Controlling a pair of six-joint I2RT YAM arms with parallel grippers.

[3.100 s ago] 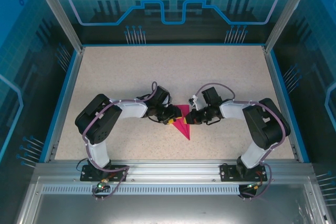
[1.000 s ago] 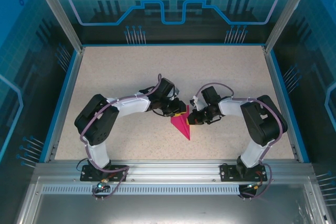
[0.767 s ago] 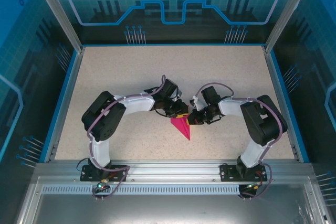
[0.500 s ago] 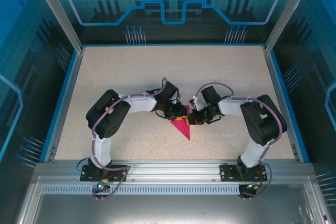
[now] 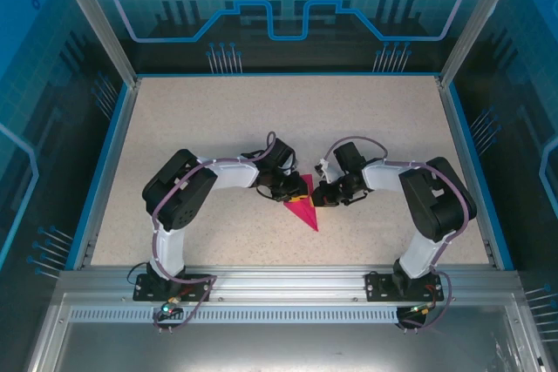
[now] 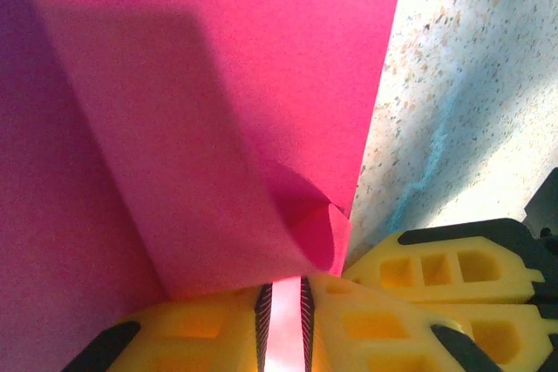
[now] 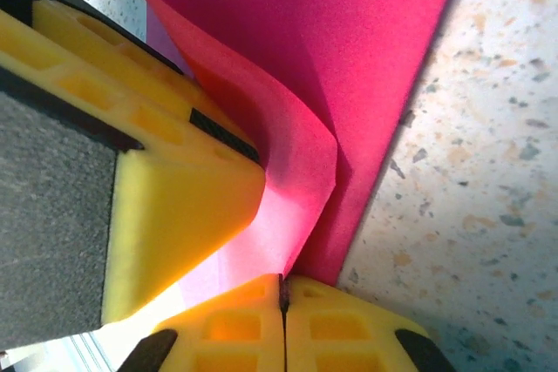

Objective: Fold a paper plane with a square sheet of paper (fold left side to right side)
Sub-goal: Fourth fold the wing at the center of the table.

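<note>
The square sheet of paper [image 5: 305,207] lies mid-table, partly folded into a pink triangle pointing toward me. My left gripper [image 5: 293,190] is at its upper left. In the left wrist view a lifted flap of the paper [image 6: 218,111] curls over my left gripper [image 6: 283,294], whose jaws stand a narrow slit apart with pink showing through. My right gripper [image 5: 316,196] is at the paper's right edge. In the right wrist view it [image 7: 282,285] is shut, and the curled edge of the paper [image 7: 349,41] runs into its seam. A left finger [image 7: 166,189] sits close beside it.
The speckled beige table [image 5: 218,128] has a raised blue rim [image 5: 106,163]. Metal frame posts [image 5: 96,19] stand at the corners. Both arm bases are bolted to the aluminium rail [image 5: 279,285] at the near edge.
My left gripper first moved right over the paper, then drew back a little toward me, and its elbow swung right. More of the pink top shows. The right arm held still.
</note>
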